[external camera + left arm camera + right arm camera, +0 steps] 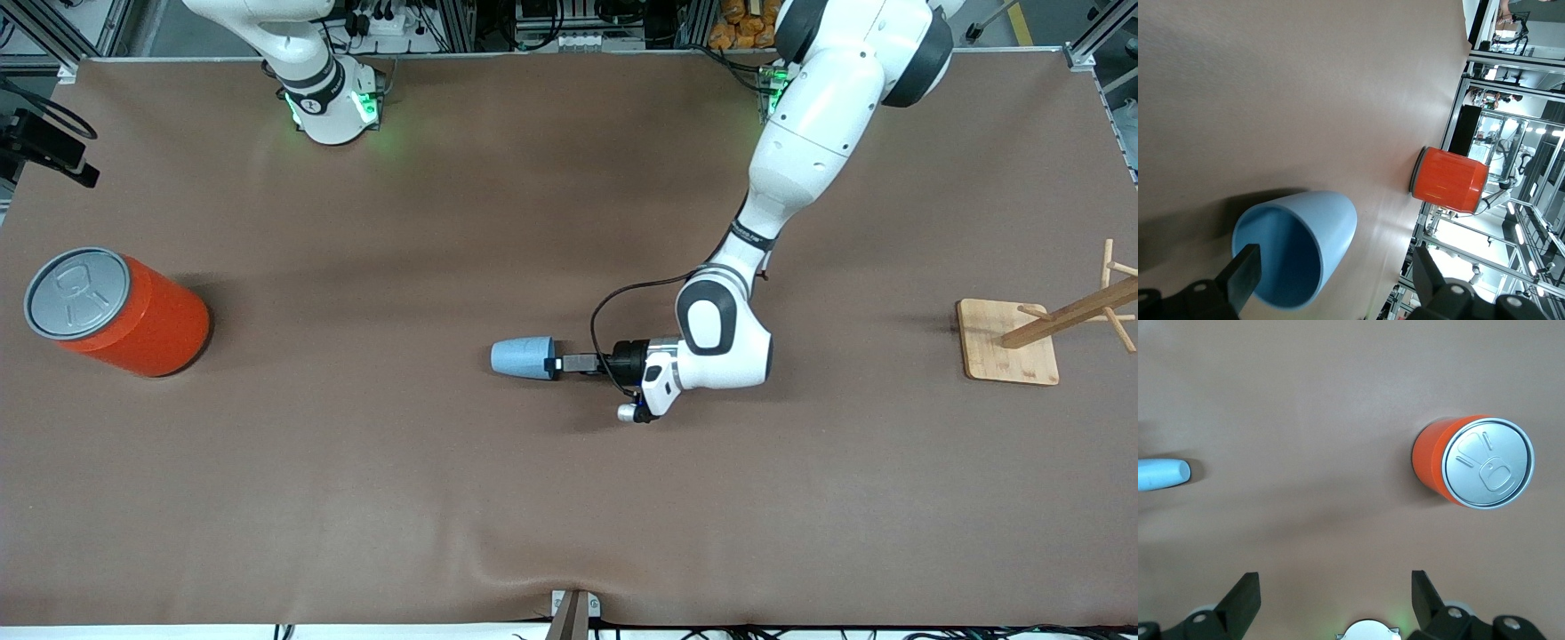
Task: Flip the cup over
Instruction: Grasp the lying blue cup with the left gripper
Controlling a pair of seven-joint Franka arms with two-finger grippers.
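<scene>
Light-blue cup [523, 357], tapered, no handle: lying on its side near the middle of the brown table [444, 498], open rim turned toward the left arm's end, narrow base toward the right arm's end. Left gripper [560, 363]: low at the cup's rim, fingers spread wide; in the left wrist view one finger [1245, 273] reaches into the cup's mouth while the other stands well clear of its wall; nothing is clamped. Right gripper [1335, 593]: raised over the table near its own base, fingers likewise spread and empty, the arm waiting. Orange can [120, 311] with grey pull-tab lid: upright at the right arm's end of the table, well apart from the cup. Wooden rack [1049, 329] on a square base: at the left arm's end.
</scene>
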